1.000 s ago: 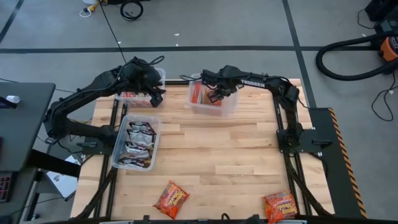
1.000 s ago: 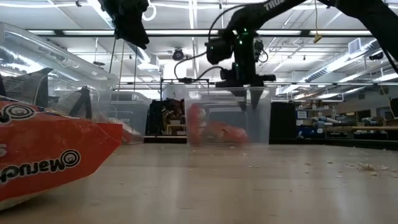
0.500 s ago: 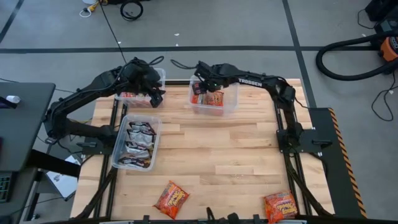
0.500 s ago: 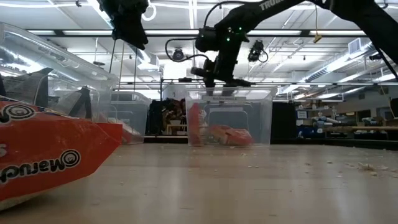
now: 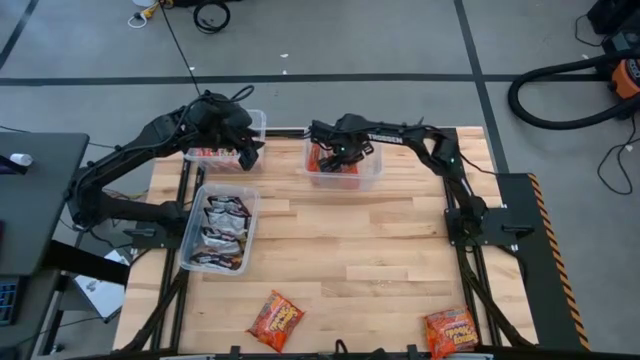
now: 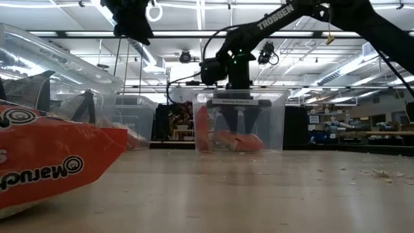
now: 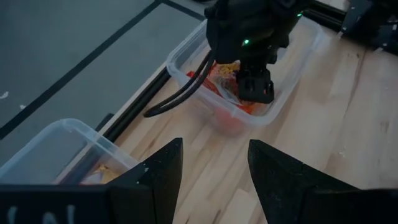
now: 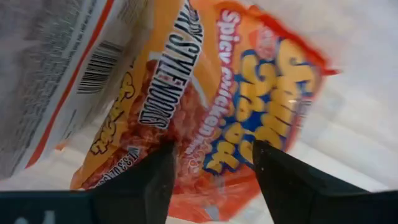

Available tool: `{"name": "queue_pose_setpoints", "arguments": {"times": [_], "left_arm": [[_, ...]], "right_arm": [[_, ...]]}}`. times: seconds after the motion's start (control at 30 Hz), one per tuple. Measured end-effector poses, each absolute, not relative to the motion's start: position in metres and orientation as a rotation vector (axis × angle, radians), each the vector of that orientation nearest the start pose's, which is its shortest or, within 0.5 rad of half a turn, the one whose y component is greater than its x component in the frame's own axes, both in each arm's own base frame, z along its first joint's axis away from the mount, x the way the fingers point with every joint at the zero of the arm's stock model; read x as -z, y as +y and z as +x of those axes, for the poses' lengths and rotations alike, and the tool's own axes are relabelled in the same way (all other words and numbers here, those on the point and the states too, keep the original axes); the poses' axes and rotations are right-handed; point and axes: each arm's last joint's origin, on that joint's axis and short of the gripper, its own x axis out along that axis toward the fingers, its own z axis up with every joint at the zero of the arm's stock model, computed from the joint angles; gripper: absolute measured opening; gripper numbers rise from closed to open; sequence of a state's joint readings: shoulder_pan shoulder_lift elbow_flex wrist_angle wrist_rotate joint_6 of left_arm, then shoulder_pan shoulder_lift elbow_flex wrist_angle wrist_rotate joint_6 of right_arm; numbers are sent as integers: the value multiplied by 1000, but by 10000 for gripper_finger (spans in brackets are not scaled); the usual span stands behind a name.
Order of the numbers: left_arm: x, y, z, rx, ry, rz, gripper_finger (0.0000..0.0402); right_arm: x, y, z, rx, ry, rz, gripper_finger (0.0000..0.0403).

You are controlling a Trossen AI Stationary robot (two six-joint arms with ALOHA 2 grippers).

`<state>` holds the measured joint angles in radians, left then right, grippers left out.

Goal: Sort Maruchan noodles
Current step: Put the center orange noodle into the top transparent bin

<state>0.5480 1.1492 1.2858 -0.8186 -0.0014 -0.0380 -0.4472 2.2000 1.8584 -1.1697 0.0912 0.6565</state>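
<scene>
My right gripper (image 5: pixel 340 155) points down into the clear middle bin (image 5: pixel 372 178) at the table's far edge. Its fingers stand open (image 8: pixel 214 180) over an orange-red noodle packet (image 8: pixel 249 106) that lies on other packets in the bin (image 6: pixel 236 139). My left gripper (image 5: pixel 245 152) hangs open and bare (image 7: pixel 214 180) above the far-left bin (image 5: pixel 255 120), which holds yellow-and-red packets (image 5: pixel 205 153). Two orange-red packets (image 5: pixel 275 320) (image 5: pixel 450 330) lie flat by the near edge. My right gripper comes from above, pointing down, inside the middle bin. Its open fingers (image 6: pixel 223 123) stand just over the top orange-red packet (image 8: pixel 205 124). Whether they touch it, I cannot tell.
A third clear bin (image 5: pixel 190 250) on the left holds several silver-black packets (image 5: pixel 220 225). The bare wooden tabletop (image 5: pixel 380 240) stretches between the bins and the near edge. In the low view one loose packet (image 6: pixel 45 162) fills the near left corner.
My right gripper has swung a little toward the table's left above the middle bin, then sunk into it, pointing down. In the low view its fingers show wider apart than before. The packets in the bin lie as they did half a second ago.
</scene>
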Motion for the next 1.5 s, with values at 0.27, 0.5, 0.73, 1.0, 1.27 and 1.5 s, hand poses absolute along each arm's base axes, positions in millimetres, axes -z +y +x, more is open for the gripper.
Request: {"name": "queue_pose_setpoints", "arguments": {"times": [0.27,0.5,0.73,1.0,1.27,1.5], "left_arm": [[-374,116,187,-546,680,-230,188],[-379,112,182,-542,665,-211,188],[-387,108,174,-542,614,-185,188],[-395,105,164,-517,539,-225,188],[-417,93,138,-527,373,-205,188],[-433,72,116,-363,248,-186,188]], "right_arm": [[-187,-194,394,867,1297,827,273],[-179,-198,397,885,1237,860,191],[-181,-195,396,897,1252,770,26],[-244,-173,374,993,1231,435,8],[-340,-113,347,945,993,150,7],[-380,-18,338,488,902,153,7]]}}
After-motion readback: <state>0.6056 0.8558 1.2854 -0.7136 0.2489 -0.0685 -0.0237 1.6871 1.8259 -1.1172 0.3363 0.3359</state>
